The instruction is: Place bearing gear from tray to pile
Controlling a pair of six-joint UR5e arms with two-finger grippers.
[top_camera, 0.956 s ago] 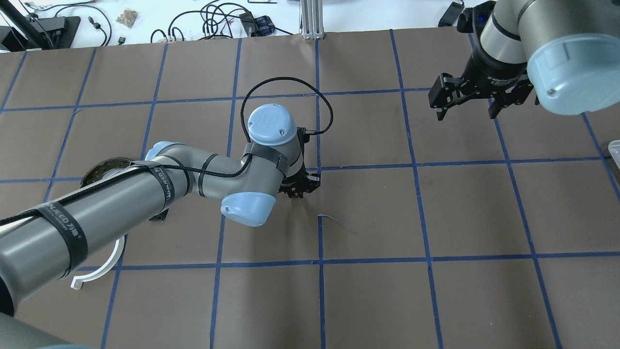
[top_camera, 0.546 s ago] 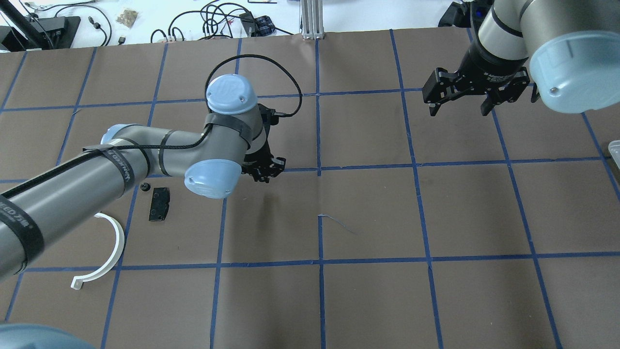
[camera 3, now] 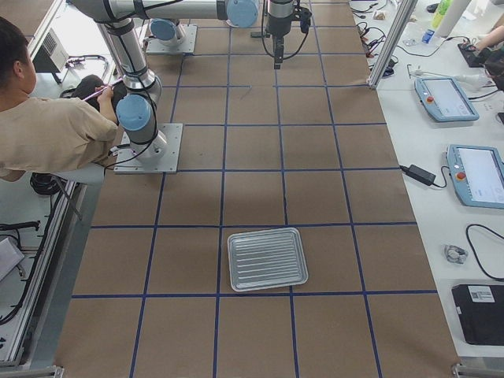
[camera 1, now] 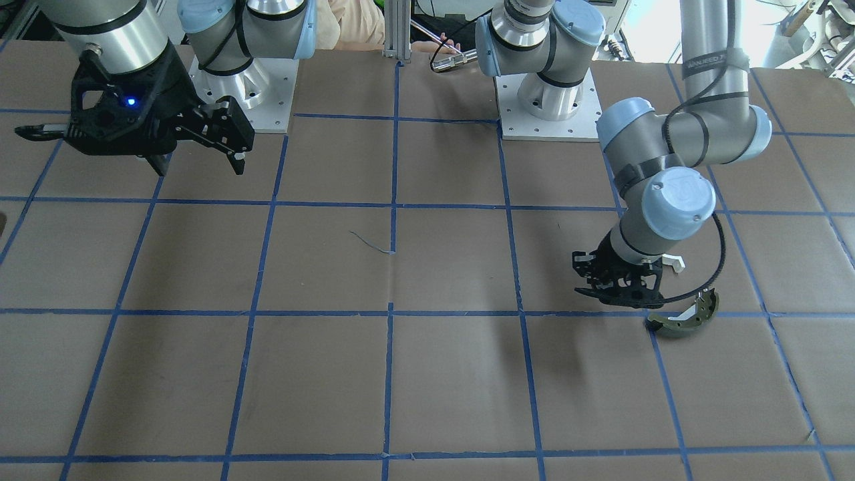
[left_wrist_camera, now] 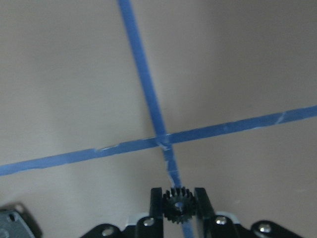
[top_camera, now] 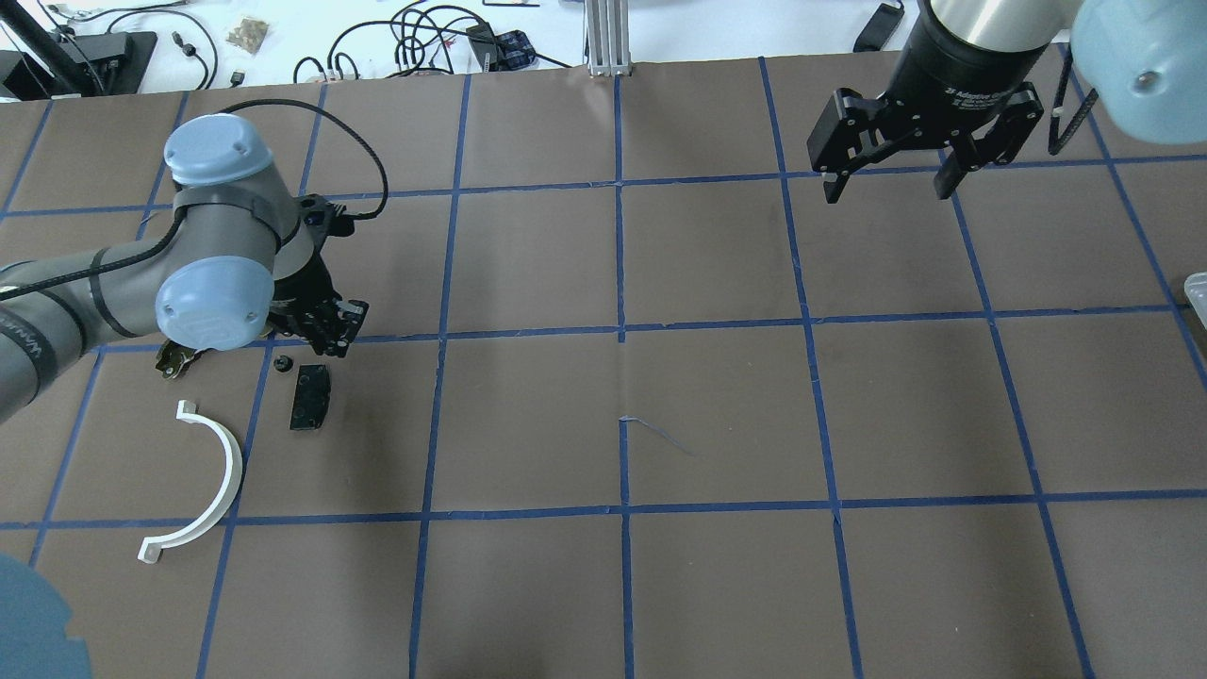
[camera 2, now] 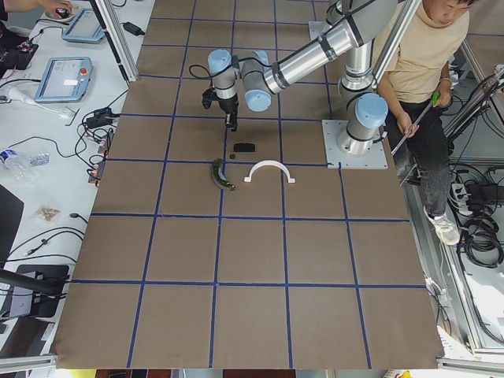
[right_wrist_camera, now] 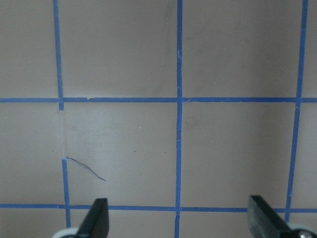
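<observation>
My left gripper (top_camera: 330,327) is shut on a small black toothed bearing gear (left_wrist_camera: 178,204), which shows between the fingertips in the left wrist view. It hangs just above the pile: a black rectangular plate (top_camera: 310,397), a white half-ring (top_camera: 212,481) and an olive-green brake shoe (camera 1: 685,319), which my arm partly hides in the overhead view. In the front-facing view the left gripper (camera 1: 618,286) is just beside the brake shoe. My right gripper (top_camera: 886,174) is open and empty, high over the far right of the table. The silver tray (camera 3: 266,258) lies empty at the right end.
A small black round part (top_camera: 280,363) lies next to the plate. Blue tape lines cross the brown table cover (top_camera: 717,415). A person (camera 2: 421,55) sits behind the robot bases. Cables and devices lie beyond the table's far edge (top_camera: 424,38).
My left arm has swung left from the table's middle to the pile, carrying the gear. My right gripper has drifted a little farther away and stays open.
</observation>
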